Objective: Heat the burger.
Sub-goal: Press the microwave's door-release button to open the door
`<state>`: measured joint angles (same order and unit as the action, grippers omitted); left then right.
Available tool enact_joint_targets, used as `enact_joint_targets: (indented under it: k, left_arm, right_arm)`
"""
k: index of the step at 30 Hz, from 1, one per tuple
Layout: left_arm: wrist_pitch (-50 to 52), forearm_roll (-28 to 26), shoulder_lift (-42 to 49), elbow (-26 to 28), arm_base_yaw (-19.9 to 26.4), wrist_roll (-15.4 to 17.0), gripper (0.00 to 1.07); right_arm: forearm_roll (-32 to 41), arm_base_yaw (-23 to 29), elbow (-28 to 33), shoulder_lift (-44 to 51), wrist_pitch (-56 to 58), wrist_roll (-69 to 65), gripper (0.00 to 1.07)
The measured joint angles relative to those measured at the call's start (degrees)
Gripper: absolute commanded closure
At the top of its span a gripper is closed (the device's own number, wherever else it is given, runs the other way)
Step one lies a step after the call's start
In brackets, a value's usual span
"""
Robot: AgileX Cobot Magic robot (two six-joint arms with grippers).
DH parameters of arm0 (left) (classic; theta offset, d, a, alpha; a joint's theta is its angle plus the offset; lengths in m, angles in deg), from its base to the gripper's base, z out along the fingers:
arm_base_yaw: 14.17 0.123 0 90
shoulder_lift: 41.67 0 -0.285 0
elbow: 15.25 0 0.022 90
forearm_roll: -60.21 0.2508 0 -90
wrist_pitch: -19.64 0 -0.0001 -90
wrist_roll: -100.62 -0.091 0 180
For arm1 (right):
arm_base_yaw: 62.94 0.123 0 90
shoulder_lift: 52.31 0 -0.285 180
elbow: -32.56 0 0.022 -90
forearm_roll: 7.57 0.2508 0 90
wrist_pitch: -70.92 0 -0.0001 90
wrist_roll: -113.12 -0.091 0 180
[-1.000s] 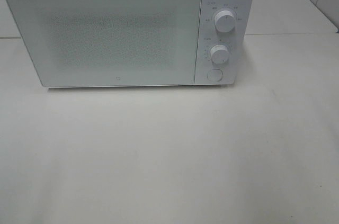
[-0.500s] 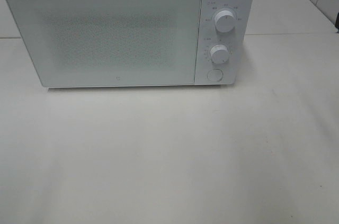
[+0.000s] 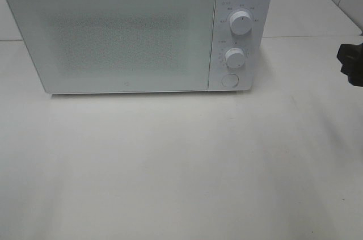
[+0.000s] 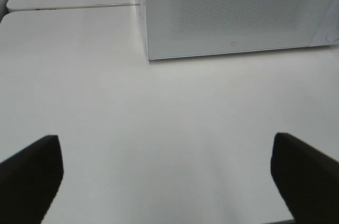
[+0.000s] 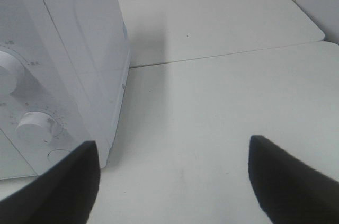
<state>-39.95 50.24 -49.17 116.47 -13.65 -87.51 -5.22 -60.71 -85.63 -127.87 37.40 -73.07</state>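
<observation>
The burger is out of view in every frame. A white microwave (image 3: 113,36) stands at the back of the table with its door shut; nothing shows through the door. My left gripper (image 4: 167,181) is open over bare tabletop in front of the microwave (image 4: 233,12), holding nothing. Beside the microwave's control panel (image 5: 32,102), my right gripper (image 5: 172,181) also stands open and empty. In the exterior high view a dark part of the right arm (image 3: 351,63) shows at the right edge; the left arm does not show there.
The control panel carries an upper knob (image 3: 241,23), a lower knob (image 3: 234,57) and a round button (image 3: 229,80). The white table (image 3: 181,166) stretches in front of the microwave. A seam (image 5: 228,53) joins two tabletops behind and to the right.
A dark part of the right arm has come into the exterior high view at the right edge. The microwave has not moved.
</observation>
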Motion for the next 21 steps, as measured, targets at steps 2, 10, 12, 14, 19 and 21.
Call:
enact_joint_targets:
  k: [2,10,12,14,19,21]
  left_arm:
    - [0.0,0.0,0.0,0.0,0.0,0.0,0.06]
    - [0.0,0.0,0.0,0.0,0.0,0.0,0.06]
    - [0.0,0.0,0.0,0.0,0.0,0.0,0.06]
    - [0.0,0.0,0.0,0.0,0.0,0.0,0.06]
    - [0.0,0.0,0.0,0.0,0.0,0.0,0.06]
    - [0.0,0.0,0.0,0.0,0.0,0.0,0.06]
  right_arm:
    - [0.6,0.0,0.5,-0.9,-1.4,0.5,0.31]
    - [4.6,1.0,4.7,-9.1,-14.5,3.5,0.31]
    - [6.0,3.4,5.5,-10.4,-17.0,4.2,0.31]
    - [8.7,6.1,6.1,-11.8,-19.0,5.9,0.31]
    - [16.9,13.8,6.5,-15.1,-22.1,10.4,0.31]
    - [18.6,15.5,6.5,-15.6,-23.0,11.2,0.31]
